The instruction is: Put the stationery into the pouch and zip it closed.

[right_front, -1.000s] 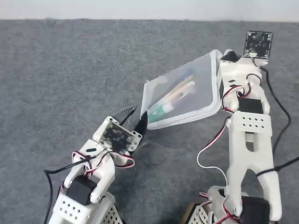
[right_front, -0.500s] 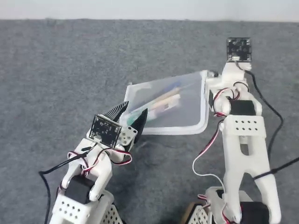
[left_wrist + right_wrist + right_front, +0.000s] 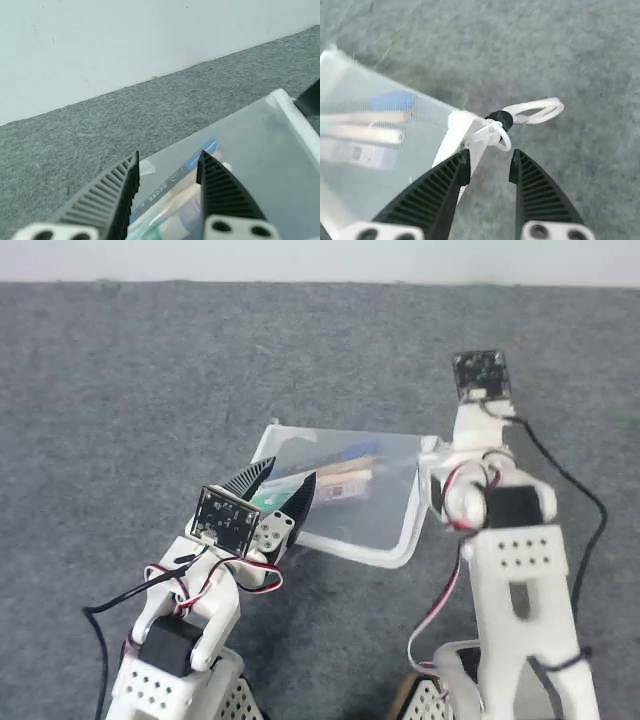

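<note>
A translucent pouch [image 3: 375, 515] with a white zip edge lies flat on the grey carpet, and pens and other stationery [image 3: 335, 480] show through it. My left gripper [image 3: 285, 475] stands open just above the pouch's near-left corner; in the left wrist view [image 3: 167, 160] the pouch [image 3: 260, 150] and stationery [image 3: 185, 175] lie under its fingers. My right gripper [image 3: 490, 154] is at the pouch's right corner. Its fingers are apart, with carpet showing between them. The zipper pull [image 3: 499, 131] sits just ahead of its tips, a white cord loop [image 3: 537, 110] trailing from it.
Grey carpet [image 3: 150, 390] stretches bare to the left of and behind the pouch, up to a pale wall [image 3: 125, 40]. The right arm's white body [image 3: 515, 560] stands close beside the pouch's right edge.
The right arm swung left and down, and the pouch went with it from raised and tilted to flat. The pouch's left end now lies under the left gripper, which shifted slightly left.
</note>
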You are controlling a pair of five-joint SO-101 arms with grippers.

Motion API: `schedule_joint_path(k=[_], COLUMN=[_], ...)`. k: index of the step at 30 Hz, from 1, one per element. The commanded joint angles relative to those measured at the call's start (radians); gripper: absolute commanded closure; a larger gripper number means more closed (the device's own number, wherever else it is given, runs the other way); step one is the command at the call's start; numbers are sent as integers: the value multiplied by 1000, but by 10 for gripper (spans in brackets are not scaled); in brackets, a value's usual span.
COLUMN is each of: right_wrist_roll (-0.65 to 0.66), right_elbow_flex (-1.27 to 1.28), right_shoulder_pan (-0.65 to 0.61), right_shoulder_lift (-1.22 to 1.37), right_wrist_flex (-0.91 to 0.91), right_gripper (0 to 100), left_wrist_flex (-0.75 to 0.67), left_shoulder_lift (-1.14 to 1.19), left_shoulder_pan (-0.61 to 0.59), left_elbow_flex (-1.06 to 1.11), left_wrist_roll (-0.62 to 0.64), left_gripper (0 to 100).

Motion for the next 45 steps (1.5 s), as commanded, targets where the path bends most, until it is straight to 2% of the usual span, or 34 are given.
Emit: schedule_joint_path(k=[1, 15, 38, 43, 45], right_wrist_roll=[-8, -12, -12, -8, -12], right_elbow_flex=[107, 446, 732, 749, 756], right_shoulder_pan=[-59, -73, -74, -74, -74], right_shoulder_lift=[-150, -529, -1087, -1125, -1122], right_wrist_flex=[-24, -189, -188, -208, -225], right_gripper=[863, 864, 868, 984, 988], left_wrist_flex=[-31, -86, -86, -86, -86], left_shoulder_lift=[-14, -14, -14, -14, -14], left_shoulder_pan=[-6, -6, -6, -6, -6], left_elbow_flex=[-18, 21, 22, 22, 22], left_wrist_roll=[15, 12, 12, 12, 12], left_gripper=[819, 819, 819, 819, 819])
